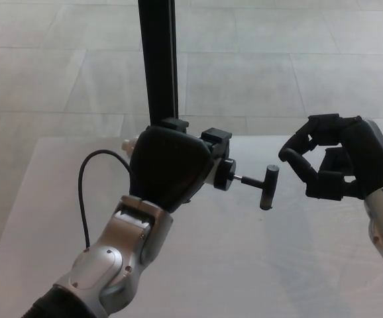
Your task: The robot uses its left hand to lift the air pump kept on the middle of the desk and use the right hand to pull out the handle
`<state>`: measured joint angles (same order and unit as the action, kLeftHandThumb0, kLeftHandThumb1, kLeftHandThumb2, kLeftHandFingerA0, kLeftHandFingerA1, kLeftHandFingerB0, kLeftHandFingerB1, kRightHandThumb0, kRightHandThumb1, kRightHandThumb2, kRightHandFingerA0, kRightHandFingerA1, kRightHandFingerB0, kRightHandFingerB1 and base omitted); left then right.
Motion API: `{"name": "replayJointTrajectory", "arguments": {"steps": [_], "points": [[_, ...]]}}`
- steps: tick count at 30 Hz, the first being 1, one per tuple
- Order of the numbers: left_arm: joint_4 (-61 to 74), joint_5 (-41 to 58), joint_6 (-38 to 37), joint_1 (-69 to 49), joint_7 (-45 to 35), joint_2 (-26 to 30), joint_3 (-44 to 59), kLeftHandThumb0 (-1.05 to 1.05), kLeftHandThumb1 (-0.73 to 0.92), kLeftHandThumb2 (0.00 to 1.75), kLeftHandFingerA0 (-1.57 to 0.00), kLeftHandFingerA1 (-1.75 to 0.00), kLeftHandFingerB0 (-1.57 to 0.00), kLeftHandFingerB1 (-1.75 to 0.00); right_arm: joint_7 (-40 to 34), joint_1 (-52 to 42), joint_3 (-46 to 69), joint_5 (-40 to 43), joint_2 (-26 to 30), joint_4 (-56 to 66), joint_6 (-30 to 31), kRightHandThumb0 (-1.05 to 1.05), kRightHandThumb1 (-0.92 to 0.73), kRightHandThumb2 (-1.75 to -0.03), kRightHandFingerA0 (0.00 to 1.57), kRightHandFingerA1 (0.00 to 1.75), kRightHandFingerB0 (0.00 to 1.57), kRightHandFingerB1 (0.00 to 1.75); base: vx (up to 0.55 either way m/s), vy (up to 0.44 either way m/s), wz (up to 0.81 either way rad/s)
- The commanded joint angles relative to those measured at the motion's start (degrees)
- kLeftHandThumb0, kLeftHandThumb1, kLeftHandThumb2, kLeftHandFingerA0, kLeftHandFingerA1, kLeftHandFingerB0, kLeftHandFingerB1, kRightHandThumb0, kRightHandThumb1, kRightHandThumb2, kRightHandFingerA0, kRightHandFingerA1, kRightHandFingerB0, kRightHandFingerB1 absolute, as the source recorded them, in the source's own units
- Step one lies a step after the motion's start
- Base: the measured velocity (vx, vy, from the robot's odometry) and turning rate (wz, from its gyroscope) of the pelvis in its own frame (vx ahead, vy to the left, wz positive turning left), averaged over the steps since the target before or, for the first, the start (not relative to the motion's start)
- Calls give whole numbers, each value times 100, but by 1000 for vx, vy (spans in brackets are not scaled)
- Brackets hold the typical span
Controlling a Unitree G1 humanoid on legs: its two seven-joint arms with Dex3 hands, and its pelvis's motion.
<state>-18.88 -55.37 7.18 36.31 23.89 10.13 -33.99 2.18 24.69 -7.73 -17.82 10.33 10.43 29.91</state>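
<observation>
We see a black post (160, 63) rising upright behind the pale desk (39, 199), against a floor (277, 53) of large grey tiles with thin seams.

Matt black plastic left hand (168, 165), silvery glossy forearm shell, smooth pale desk (244, 265), matt black handle (268, 187)
</observation>
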Motion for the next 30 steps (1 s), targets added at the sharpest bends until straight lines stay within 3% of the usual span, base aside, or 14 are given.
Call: {"name": "replayJointTrajectory", "arguments": {"steps": [1,7,9,10,11,14,15,16,17,18,19,24,25,30], "points": [[63,-69,-89,-18,-28,82,75,-22,63,88,-82,-160,-77,-134,119,-160,38,-16,111,145,18,-15,-54,-94,100,156,94,114,0,0,0],[-31,-59,-165,10,157,35,114,-21,59,89,-82,-157,-79,-129,19,-306,57,-4,7,160,-50,-16,-56,-90,103,154,96,102,0,0,0],[-21,-81,-88,11,107,10,127,-21,60,91,-81,-167,-74,-143,-48,-338,88,49,-74,108,-166,-15,-57,-90,107,153,98,94,0,0,0],[-17,-85,-94,14,99,11,133,-19,58,91,-81,-167,-74,-143,-42,-343,93,48,-94,121,-139,-18,-61,-82,106,153,96,88,0,0,0],[-32,-92,-82,30,104,-2,141,-25,67,76,-80,-175,-67,-140,-22,-334,107,84,-165,137,-25,-22,-61,-67,107,161,79,63,0,0,0],[-67,-107,-60,47,125,-37,158,-25,67,76,-80,-175,-67,-140,12,-314,135,112,-255,130,78,-22,-61,-67,107,161,79,63,0,0,0],[-44,-60,-34,17,72,-82,176,-25,65,77,-82,-155,-78,-127,104,-287,103,134,-253,126,133,-31,-58,-63,103,165,70,58,0,0,0],[-30,-70,-24,14,29,-84,168,-24,63,78,-82,-155,-77,-127,131,-265,77,104,-234,144,164,-33,-60,-57,104,163,66,54,0,0,0],[-20,-98,13,1,12,-101,159,-25,63,78,-84,-149,-82,-122,134,-234,72,88,-240,158,204,-35,-61,-58,104,164,63,53,0,0,0],[-59,-43,8,-26,23,-153,173,-24,61,81,-86,-142,-86,-118,132,-172,71,69,-260,203,318,-42,-47,-92,132,140,54,67,0,0,0],[-104,-84,65,-37,46,-183,155,-25,63,81,-84,-151,-81,-125,131,-129,83,74,-283,244,388,-45,-63,-65,102,168,57,57,0,0,0],[-87,-171,129,-103,55,-178,126,-21,61,81,-83,-158,-78,-137,39,-26,137,127,-463,267,483,-49,-66,-60,101,173,62,65,0,0,0],[-160,-130,98,-91,146,-225,147,-24,60,88,-92,-141,-88,-123,4,-28,129,107,-492,258,431,-52,-64,-65,100,175,61,66,0,0,0],[-241,-147,118,-83,20,-231,139,-23,65,86,-86,-157,-80,-131,-44,-44,72,-30,-550,326,453,-54,-66,-66,97,175,61,65,0,0,0]]}}
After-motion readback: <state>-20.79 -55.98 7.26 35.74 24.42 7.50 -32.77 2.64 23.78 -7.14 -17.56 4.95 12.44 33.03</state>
